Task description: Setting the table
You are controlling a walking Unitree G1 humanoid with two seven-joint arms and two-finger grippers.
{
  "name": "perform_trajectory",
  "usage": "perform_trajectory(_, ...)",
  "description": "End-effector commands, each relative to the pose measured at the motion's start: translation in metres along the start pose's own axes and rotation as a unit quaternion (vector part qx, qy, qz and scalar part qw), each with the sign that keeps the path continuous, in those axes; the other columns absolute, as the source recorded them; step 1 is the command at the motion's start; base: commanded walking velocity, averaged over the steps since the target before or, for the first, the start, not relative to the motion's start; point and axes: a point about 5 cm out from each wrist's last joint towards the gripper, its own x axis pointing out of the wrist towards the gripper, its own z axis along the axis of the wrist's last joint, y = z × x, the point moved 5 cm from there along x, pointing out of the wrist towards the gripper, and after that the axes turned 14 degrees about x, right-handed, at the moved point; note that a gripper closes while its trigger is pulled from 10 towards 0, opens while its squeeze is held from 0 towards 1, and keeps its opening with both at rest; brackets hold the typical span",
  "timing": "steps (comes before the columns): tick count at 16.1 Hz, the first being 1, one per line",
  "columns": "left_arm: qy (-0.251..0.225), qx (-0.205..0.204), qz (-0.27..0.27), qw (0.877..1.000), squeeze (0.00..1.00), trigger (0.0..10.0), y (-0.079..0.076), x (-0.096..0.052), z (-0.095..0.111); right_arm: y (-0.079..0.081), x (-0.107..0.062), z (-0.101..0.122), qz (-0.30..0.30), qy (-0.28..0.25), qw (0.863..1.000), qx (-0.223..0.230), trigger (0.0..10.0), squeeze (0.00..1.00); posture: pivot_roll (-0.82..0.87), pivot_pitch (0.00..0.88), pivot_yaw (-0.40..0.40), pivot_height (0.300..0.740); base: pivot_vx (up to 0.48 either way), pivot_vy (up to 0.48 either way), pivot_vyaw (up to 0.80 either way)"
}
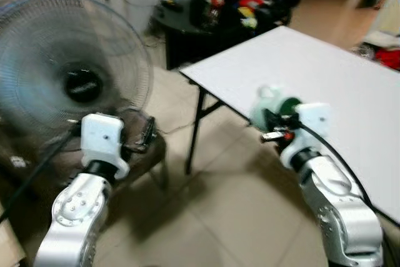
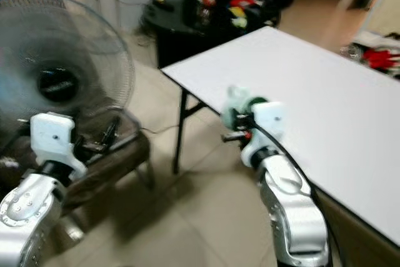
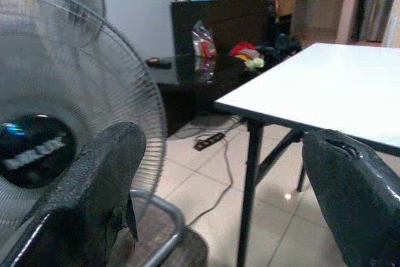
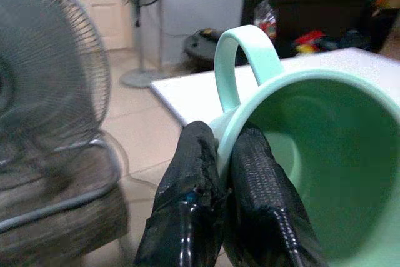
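Carry stage, by my reading: my right gripper (image 4: 222, 173) has its two black fingers pinched on the rim of a pale mint-green plastic mug with a looped handle (image 4: 312, 154), one finger inside the wall and one outside, just beside the handle root. From the head cameras the mug (image 1: 270, 105) hangs in the air at the near edge of the white rectangular folding table (image 1: 325, 73), roughly over the table's border and not resting on it; I cannot tell whether it overlaps the top or sits just off it. The mug looks tipped, its mouth turned toward the wrist camera. My left gripper (image 3: 225, 198) is spread wide with nothing between the fingers, held out toward a large grey pedestal fan with a wire cage (image 1: 69, 73) that stands over a low dark wooden stool (image 1: 147, 154), well apart from the table. Head views are soft with blur, so fine detail is unreliable. Beyond the table sits a black cabinet with coloured clutter on it (image 1: 240, 4). Next move, as I judge it: bring the right arm further in over the tabletop, level the mug so its base faces down, lower until it touches, then part the fingers. A rim pinch is a thin hold, so I would move slowly and avoid twisting.
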Motion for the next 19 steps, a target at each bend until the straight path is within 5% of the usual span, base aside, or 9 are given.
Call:
perform_trajectory(1,-0.01,-0.004,-0.018,1.0,0.0,10.0,-0.007,0.003,0.005,-0.007,-0.002,0.012,-0.01,-0.017,1.0,-0.018,10.0,0.0,0.05,0.0,-0.039,0.74,0.375,0.0,0.0)
perform_trajectory(8,-0.015,0.003,-0.048,0.999,0.0,10.0,-0.019,0.006,0.006,-0.009,0.007,0.014,0.018,0.018,0.996,-0.087,10.0,0.0,0.05,0.0,-0.034,0.74,0.378,0.0,0.0)
perform_trajectory(18,-0.017,0.018,-0.065,0.998,0.0,10.0,-0.019,0.006,0.007,-0.004,0.017,0.016,0.079,0.07,0.987,-0.124,10.0,0.0,0.05,0.0,-0.029,0.74,0.372,0.0,-0.75)
perform_trajectory(19,-0.017,0.019,-0.066,0.997,0.0,10.0,-0.018,0.007,0.007,-0.005,0.02,0.018,0.1,0.082,0.98,-0.155,10.0,0.0,0.04,0.0,-0.025,0.74,0.356,0.0,0.0)
